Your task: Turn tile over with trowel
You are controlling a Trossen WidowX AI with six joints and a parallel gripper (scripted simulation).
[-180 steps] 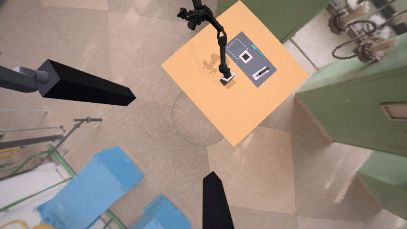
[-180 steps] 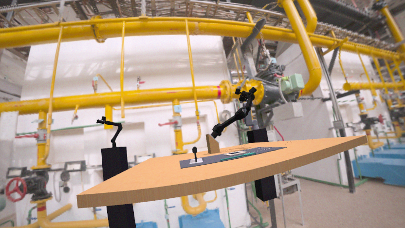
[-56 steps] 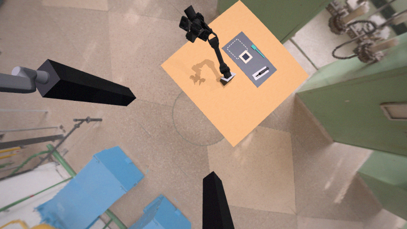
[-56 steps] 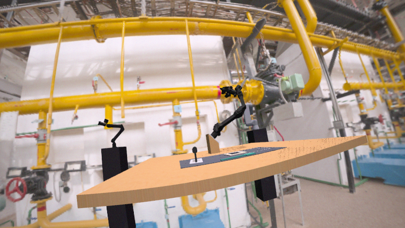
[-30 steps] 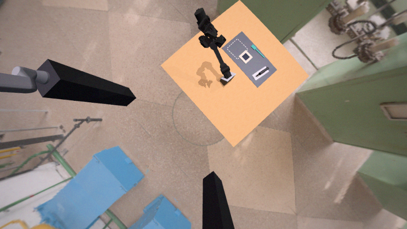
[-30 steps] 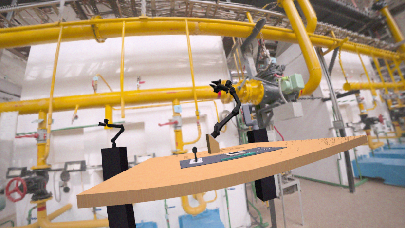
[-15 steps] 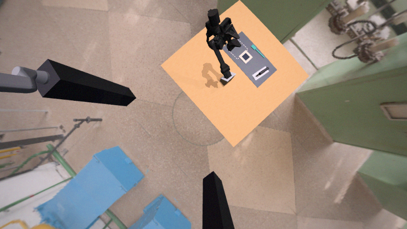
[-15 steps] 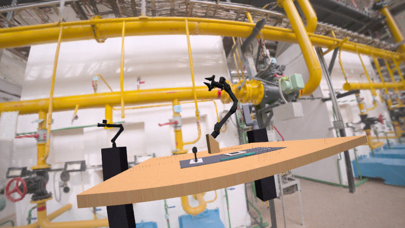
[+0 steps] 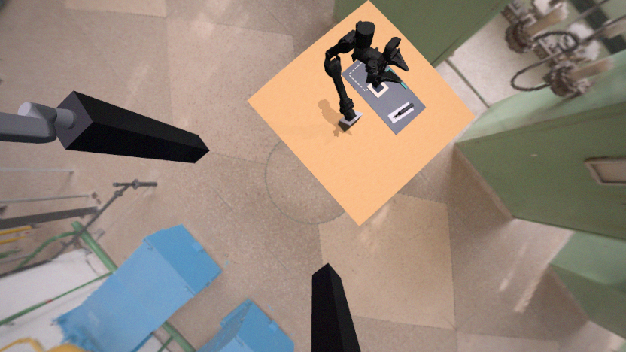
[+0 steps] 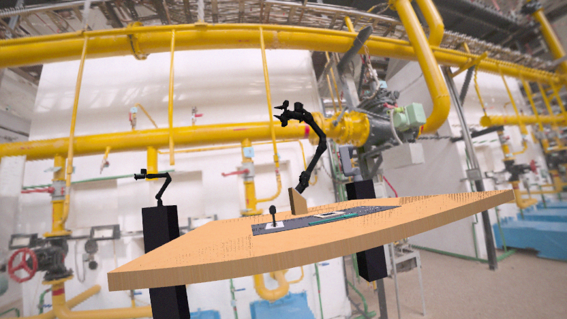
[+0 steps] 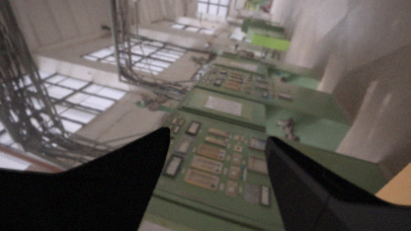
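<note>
My gripper is open and empty, high above the table. The tile lies flat on the dark mat, with a dark square on its pale upper side. Part of it is hidden by a finger in the top view. The dashed outline is partly hidden by the arm. The trowel appears to be the pale plate with a raised black handle at the mat's end. A teal strip lies near the mat's long edge; I cannot tell its exact use.
My arm stands on a tilted block near the middle of the wooden table. Black pillars stand away from the table, one bearing a small black arm.
</note>
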